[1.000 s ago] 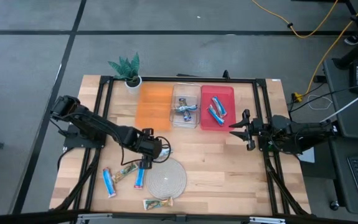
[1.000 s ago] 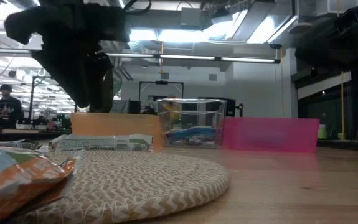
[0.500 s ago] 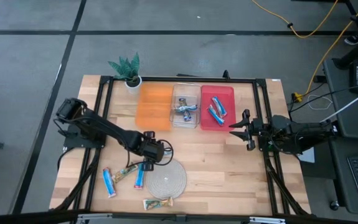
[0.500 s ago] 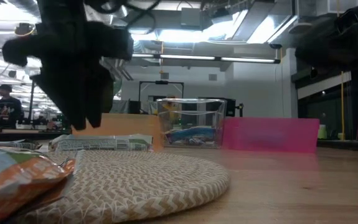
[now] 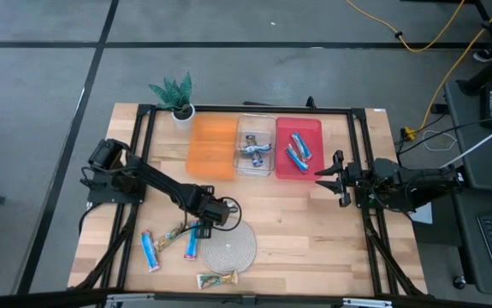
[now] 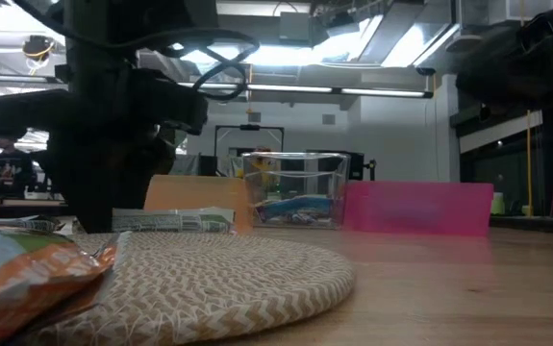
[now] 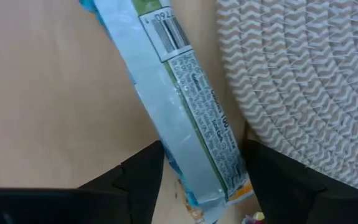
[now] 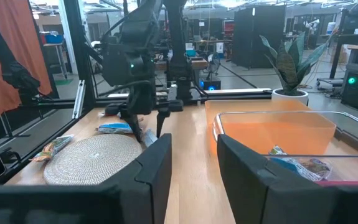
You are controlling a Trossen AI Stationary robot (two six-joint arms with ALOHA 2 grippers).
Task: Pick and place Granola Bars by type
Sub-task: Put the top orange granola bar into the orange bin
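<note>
Down on the wooden table [image 5: 314, 231], left end effector [image 7: 197, 177] apparently straddles a granola bar [image 7: 182, 118], ungripped.

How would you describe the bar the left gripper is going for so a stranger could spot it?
Find the round woven mat. At its back edge the left gripper straddles a bar, its silvery barcode back showing in the wrist view. Its neighbour is blue.

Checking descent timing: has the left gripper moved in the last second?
Yes. The left gripper has shifted toward the woven mat and dropped lower, straddling the bar.
</note>
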